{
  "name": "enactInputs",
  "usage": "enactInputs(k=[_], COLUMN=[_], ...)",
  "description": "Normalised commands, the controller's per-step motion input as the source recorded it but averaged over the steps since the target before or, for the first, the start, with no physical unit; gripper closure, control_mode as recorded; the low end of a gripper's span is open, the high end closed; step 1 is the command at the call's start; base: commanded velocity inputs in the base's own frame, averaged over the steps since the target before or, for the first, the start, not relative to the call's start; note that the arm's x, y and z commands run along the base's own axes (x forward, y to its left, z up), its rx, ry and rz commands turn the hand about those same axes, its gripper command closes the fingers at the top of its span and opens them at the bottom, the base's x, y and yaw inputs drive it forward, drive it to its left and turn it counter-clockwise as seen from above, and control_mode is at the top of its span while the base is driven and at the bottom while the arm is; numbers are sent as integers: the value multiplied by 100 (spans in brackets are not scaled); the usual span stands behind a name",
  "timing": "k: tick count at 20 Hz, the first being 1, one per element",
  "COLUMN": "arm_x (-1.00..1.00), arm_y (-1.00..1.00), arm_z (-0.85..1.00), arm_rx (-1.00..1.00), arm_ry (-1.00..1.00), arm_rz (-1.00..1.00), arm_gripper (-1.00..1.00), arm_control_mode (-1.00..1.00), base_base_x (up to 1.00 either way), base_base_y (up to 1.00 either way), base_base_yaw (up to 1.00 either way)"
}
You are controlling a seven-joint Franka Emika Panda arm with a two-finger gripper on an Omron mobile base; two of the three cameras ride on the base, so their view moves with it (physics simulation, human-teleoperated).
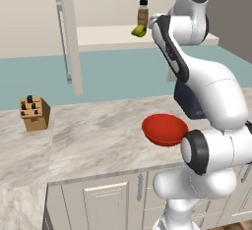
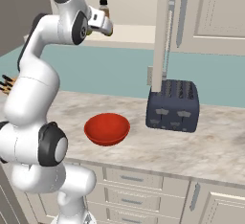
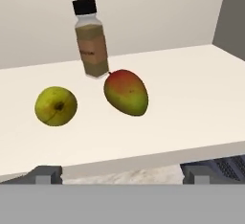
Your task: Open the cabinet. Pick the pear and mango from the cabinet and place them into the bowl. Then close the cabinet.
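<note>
Gripper (image 3: 122,175) spread wide, empty, facing the cabinet shelf (image 3: 191,108): mango (image 3: 126,93) beside pear (image 3: 56,106) (bottle (image 3: 91,39) behind).

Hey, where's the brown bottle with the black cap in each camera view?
Left base view: the bottle is at top centre, upright, just left of the arm.
Right base view: the bottle is at top left, partly hidden behind the arm.
Hand view: the bottle is upper left of centre, behind the mango.
Shared landmark: the pale shelf it stands on.
</note>
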Motion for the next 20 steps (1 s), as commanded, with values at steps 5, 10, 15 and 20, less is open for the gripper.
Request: enactInputs(k=[5, 10, 15, 20], arm_x=[23, 30, 25, 18], arm_y=[-9, -3, -1, -10], arm_z=[0, 0, 0, -1], arm_rx=[0, 0, 0, 0], arm_ry=[0, 0, 0, 0], arm_rz=[0, 0, 0, 0], arm_gripper=[-100, -100, -100, -100], arm_control_mode=[-100, -100, -100, -100], base_base_x=[0, 0, 0, 0], base_base_y=[0, 0, 0, 0], base_base_yaw=[0, 0, 0, 0])
